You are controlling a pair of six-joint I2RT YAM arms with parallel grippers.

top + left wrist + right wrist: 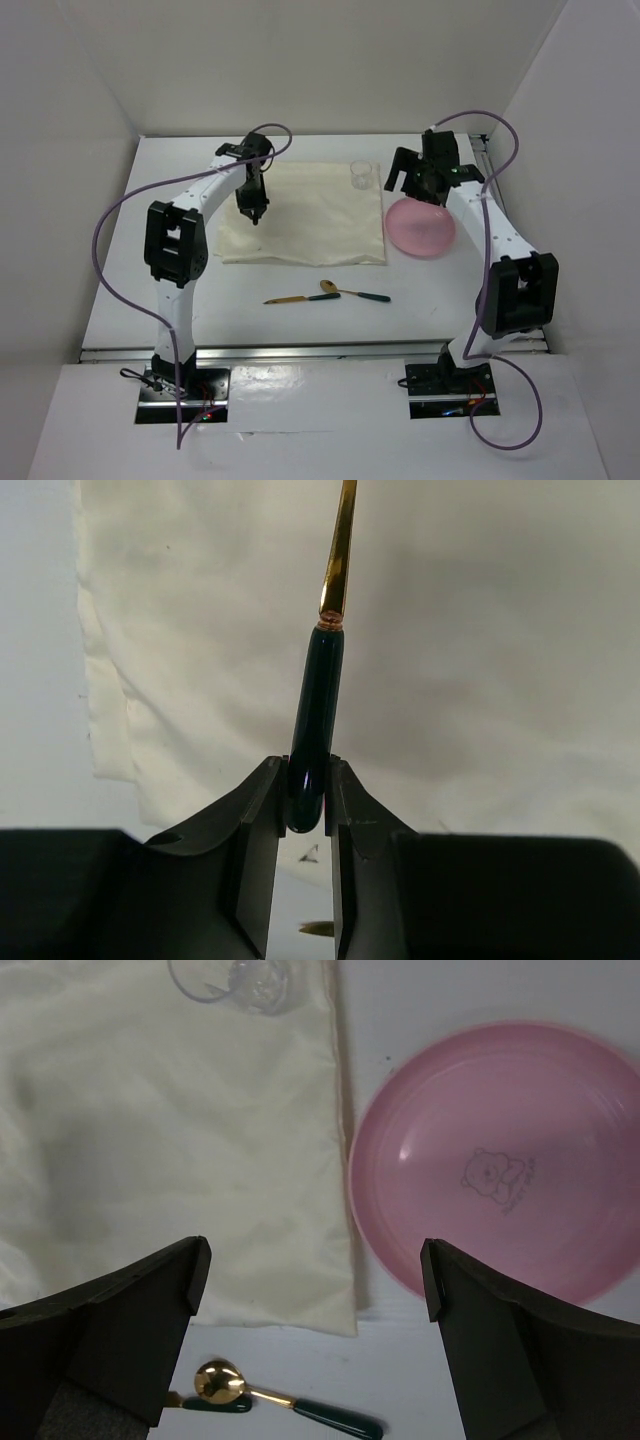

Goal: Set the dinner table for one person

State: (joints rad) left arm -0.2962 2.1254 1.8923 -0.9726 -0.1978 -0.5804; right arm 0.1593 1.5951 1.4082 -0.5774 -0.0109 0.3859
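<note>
My left gripper (254, 216) (305, 772) is shut on the dark green handle of a gold utensil (318, 705). It holds the utensil above the cream cloth (305, 215) (480, 630), and the utensil's head runs out of view. My right gripper (405, 185) (315, 1280) is open and empty, above the gap between the cloth (170, 1140) and the pink plate (420, 228) (500, 1160). The plate lies on the white dinner table (140, 300) just right of the cloth.
A clear glass (360, 175) (240, 980) stands on the cloth's far right corner. A gold spoon with a green handle (352, 292) (215, 1382) and a second gold utensil (292, 298) lie in front of the cloth. A metal rail (300, 350) runs along the near edge.
</note>
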